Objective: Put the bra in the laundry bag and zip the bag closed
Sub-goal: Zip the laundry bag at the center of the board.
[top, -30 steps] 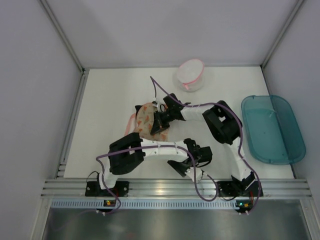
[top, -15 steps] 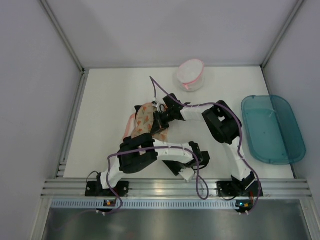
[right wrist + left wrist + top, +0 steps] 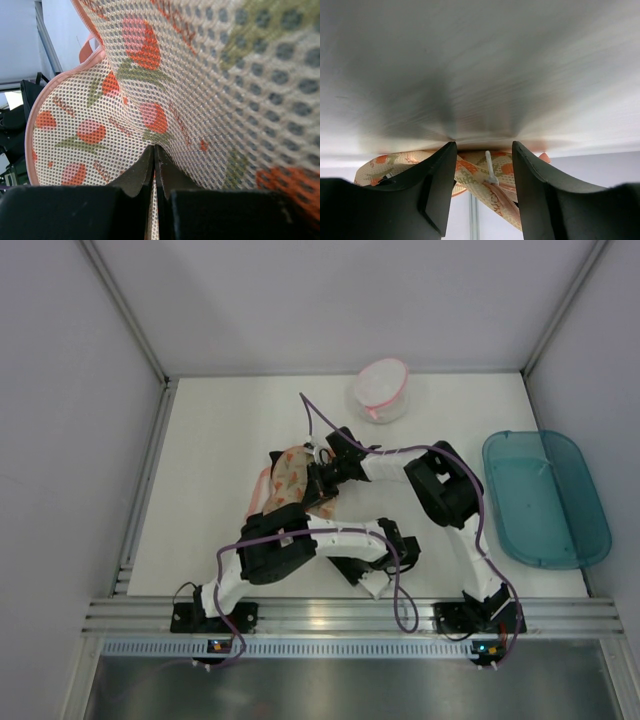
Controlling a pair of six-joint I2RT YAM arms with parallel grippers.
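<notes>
Right wrist view: right tool (image 3: 154,155) pressed together, pinching laundry bag (image 3: 90,130) mesh. Left wrist view: left tool (image 3: 483,150) spread, bag beyond jaws.

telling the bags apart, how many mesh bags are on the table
2: the patterned laundry bag mid-table, pinched by the right gripper, and a small white pouch at the far edge. The arms may hide more.

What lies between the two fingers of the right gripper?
A thin fold of the laundry bag mesh, pinched by the shut right gripper; the right wrist view shows it.
</notes>
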